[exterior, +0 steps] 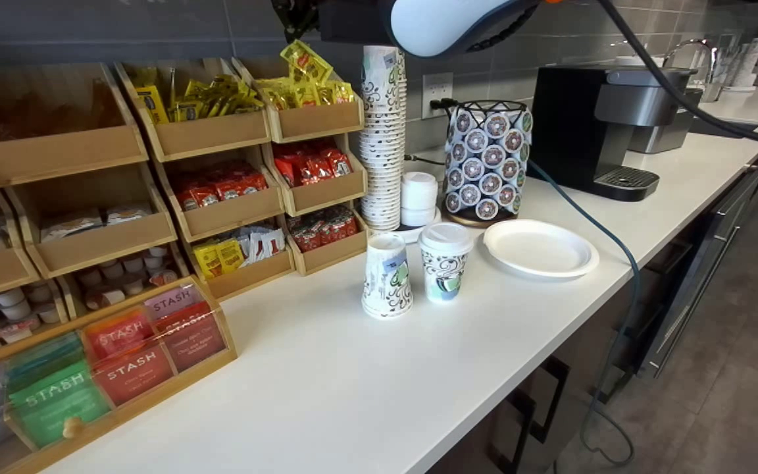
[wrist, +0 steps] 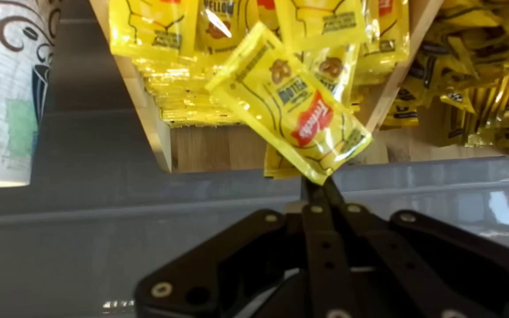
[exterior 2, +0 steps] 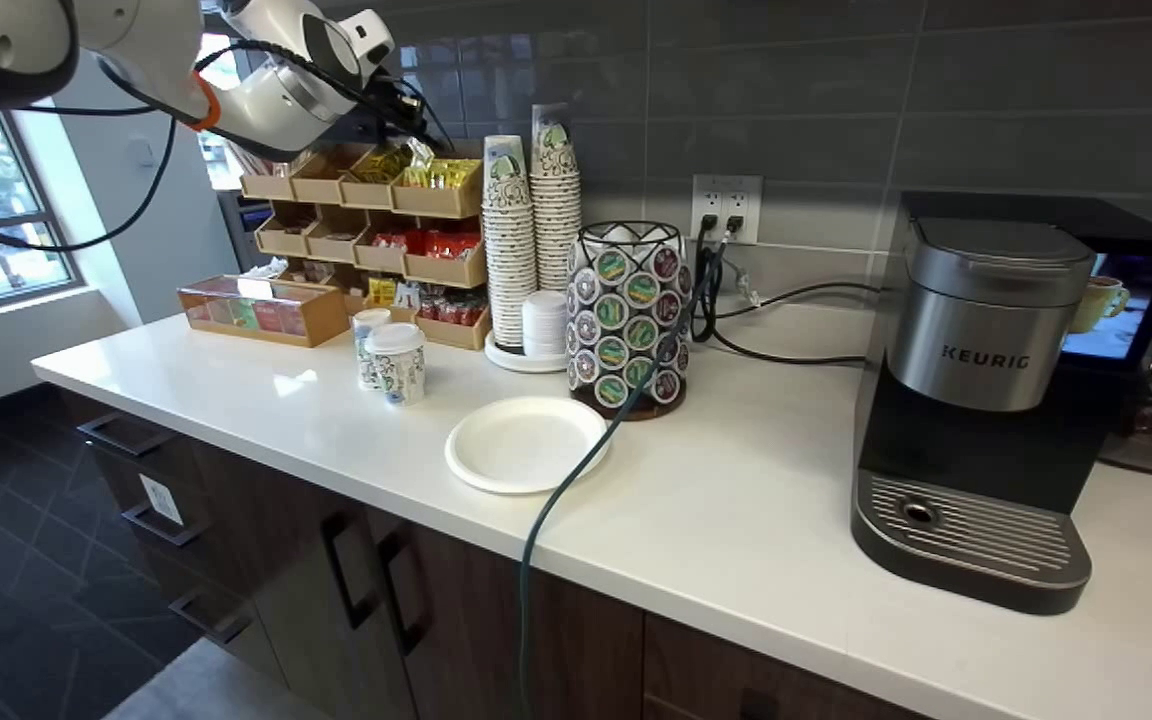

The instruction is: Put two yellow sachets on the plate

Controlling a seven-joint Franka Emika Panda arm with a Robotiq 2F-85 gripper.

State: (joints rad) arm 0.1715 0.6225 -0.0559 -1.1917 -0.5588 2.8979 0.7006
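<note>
My gripper (wrist: pixel 319 187) is shut on one corner of a yellow sachet (wrist: pixel 294 101), which hangs tilted over the top bin of yellow sachets (wrist: pixel 192 97). The end of another yellow sachet (wrist: pixel 276 165) shows behind it near the fingertips; I cannot tell whether it is also gripped. In an exterior view the gripper (exterior: pixel 295 26) is partly cut off at the top, with the held sachet (exterior: pixel 305 61) below it. The other exterior view also shows the gripper (exterior 2: pixel 421 125) above the bins. The round white plate (exterior: pixel 540 249) lies on the counter, also seen in an exterior view (exterior 2: pixel 526 445).
A tall cup stack (exterior: pixel 381 145) stands right beside the bin. Two patterned cups (exterior: pixel 387 280) stand between the bins and the plate. A coffee pod rack (exterior: pixel 489 161) is behind the plate. A cable (exterior 2: pixel 591 450) crosses the plate's edge. A coffee machine (exterior 2: pixel 986 330) stands farther along.
</note>
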